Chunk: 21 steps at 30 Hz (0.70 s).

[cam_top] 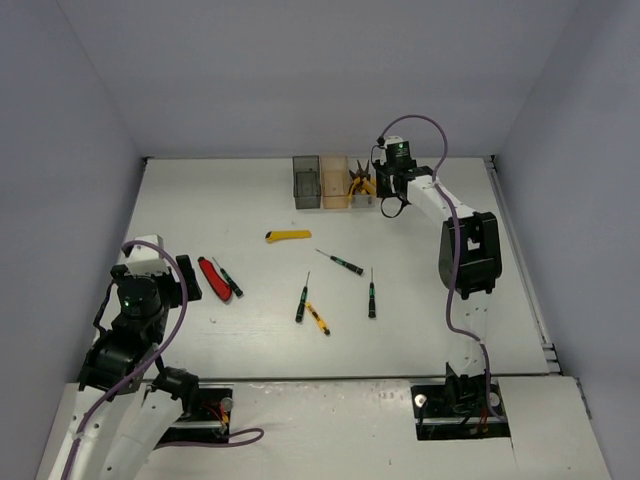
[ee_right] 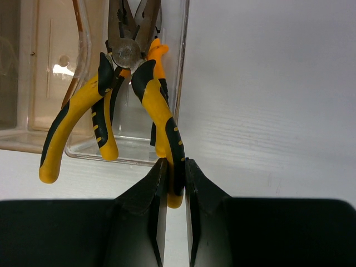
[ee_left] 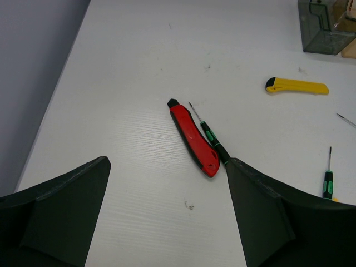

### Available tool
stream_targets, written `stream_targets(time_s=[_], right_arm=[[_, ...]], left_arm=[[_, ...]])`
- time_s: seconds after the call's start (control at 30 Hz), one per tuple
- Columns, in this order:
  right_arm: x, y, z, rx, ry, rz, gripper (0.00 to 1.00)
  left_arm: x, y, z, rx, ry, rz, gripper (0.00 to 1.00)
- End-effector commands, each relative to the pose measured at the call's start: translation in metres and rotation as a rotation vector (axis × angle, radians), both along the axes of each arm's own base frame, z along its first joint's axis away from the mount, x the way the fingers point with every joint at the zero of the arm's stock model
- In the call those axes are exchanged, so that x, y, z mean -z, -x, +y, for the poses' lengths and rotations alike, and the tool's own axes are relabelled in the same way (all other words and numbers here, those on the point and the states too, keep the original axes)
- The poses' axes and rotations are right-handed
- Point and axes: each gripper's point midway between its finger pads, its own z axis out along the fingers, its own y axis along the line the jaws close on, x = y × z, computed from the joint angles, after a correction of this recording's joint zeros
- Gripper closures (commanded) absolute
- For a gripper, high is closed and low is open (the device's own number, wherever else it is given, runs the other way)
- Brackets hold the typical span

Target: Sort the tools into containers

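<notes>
Right wrist view | right gripper (ee_right: 176, 167) is clamping one pliers (ee_right: 157, 111) handle | long axis is running straight ahead, nose over clear bin (ee_right: 136, 158), surface's far edge | left gripper (ee_left: 167, 164) is hanging wide apart, near-left corner

Robot lab test cell. White counter (cam_top: 250, 200) boxed by plain grey walls (cam_top: 330, 70) on three sides. Left arm (cam_top: 135, 300), right arm (cam_top: 468, 250) bolted at near edge, purple cable (cam_top: 183, 285) looped along each. Small tools (cam_top: 288, 236), plastic bins (cam_top: 307, 182) laid out on counter.
</notes>
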Motion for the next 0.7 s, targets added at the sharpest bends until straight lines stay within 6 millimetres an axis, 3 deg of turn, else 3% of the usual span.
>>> stream_targets(time_s=[0.0, 0.23, 0.43, 0.57, 0.67], right_arm=[[-0.057, -0.026, 0.007, 0.005, -0.049, -0.153, 0.89], [-0.073, -0.027, 0.005, 0.020, -0.051, -0.181, 0.79], [-0.076, -0.027, 0.014, 0.011, -0.082, -0.182, 0.65], [-0.093, -0.022, 0.025, -0.003, -0.077, -0.214, 0.63], [-0.121, -0.015, 0.035, -0.019, -0.076, -0.265, 0.62]], left_arm=[[-0.013, -0.007, -0.003, 0.008, 0.007, -0.032, 0.18], [-0.013, -0.007, -0.003, 0.010, 0.007, -0.030, 0.18], [-0.013, -0.007, -0.004, 0.011, 0.008, -0.030, 0.18], [-0.013, -0.007, -0.003, 0.010, 0.007, -0.030, 0.18], [-0.013, -0.008, -0.003, 0.010, 0.007, -0.028, 0.18]])
